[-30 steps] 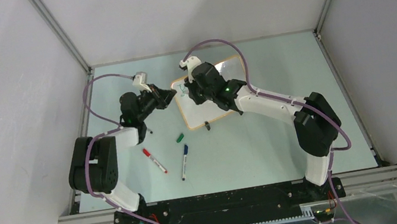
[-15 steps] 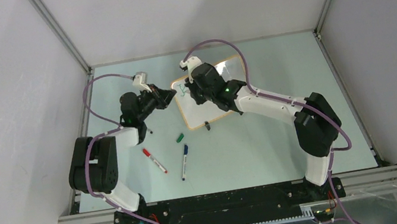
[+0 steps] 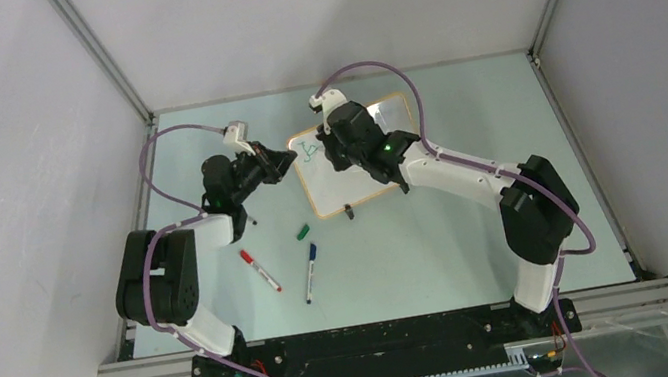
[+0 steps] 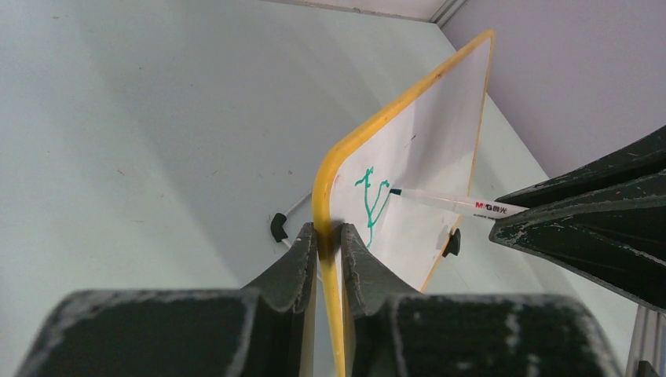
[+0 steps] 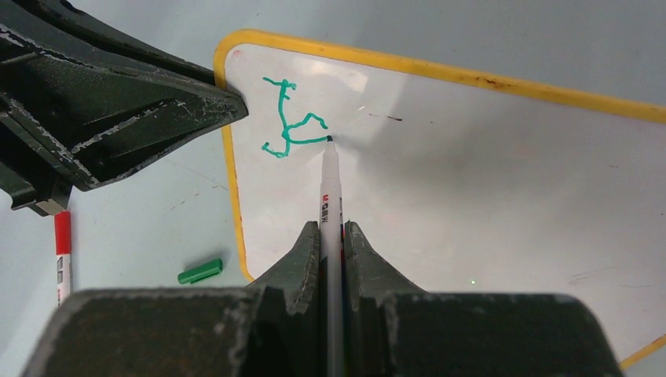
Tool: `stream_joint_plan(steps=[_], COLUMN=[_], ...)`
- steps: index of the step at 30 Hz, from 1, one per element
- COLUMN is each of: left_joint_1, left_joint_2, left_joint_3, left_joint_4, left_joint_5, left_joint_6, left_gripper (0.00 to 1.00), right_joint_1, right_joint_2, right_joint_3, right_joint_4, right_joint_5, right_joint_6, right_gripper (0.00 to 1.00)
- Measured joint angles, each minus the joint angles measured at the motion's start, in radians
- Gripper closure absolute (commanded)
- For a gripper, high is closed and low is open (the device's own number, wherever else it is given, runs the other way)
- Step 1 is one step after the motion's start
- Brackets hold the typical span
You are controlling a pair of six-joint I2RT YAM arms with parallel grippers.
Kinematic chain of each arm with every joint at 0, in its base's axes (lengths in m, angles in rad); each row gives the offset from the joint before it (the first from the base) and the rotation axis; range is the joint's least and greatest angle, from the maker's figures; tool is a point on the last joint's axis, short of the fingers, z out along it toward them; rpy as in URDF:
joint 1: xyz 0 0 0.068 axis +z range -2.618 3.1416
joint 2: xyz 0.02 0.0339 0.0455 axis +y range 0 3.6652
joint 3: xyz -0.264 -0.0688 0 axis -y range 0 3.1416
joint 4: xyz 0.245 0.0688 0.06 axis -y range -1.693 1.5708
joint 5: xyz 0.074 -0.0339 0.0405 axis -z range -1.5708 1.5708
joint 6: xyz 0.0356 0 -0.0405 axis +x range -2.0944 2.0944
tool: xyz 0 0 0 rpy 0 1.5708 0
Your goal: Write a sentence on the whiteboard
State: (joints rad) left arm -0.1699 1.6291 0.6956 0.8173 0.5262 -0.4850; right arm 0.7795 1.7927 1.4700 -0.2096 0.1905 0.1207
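Left fingers (image 4: 302, 253) clamp narrowly on the yellow-orange frame of a small rectangular whiteboard (image 4: 440, 133), which sits toward the far middle of the pale green desk (image 3: 458, 230). Right fingers (image 5: 308, 245) are closed on a slim white-barrelled marker (image 5: 330, 177). Its tip touches the board at the end of a few green handwritten strokes (image 5: 287, 126), near the corner held by the left arm. Closer to the arm bases, a red-capped marker (image 3: 260, 270), a blue-capped marker (image 3: 310, 271) and a loose green cap (image 3: 302, 232) lie on the desk.
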Motion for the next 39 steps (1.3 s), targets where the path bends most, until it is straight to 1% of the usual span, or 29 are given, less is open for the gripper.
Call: stream_joint_plan(steps=[33, 37, 39], left_joint_1=[-0.001, -0.001, -0.001], left_joint_2=[0.0, 0.0, 0.0], left_joint_3=[0.0, 0.0, 0.0], left_joint_4=[0.002, 0.002, 0.002], left_joint_5=[0.001, 0.002, 0.001], left_joint_6=[0.008, 0.008, 0.008], left_gripper=[1.0, 1.0, 1.0], right_joint_1=[-0.005, -0.002, -0.002], right_joint_2=[0.003, -0.029, -0.078], right_joint_3=[0.029, -0.021, -0.087], right_joint_4=[0.005, 0.036, 0.068], right_joint_5=[-0.041, -0.041, -0.042], right_joint_6=[0.01, 0.01, 0.01], right_gripper=[1.0, 1.0, 1.0])
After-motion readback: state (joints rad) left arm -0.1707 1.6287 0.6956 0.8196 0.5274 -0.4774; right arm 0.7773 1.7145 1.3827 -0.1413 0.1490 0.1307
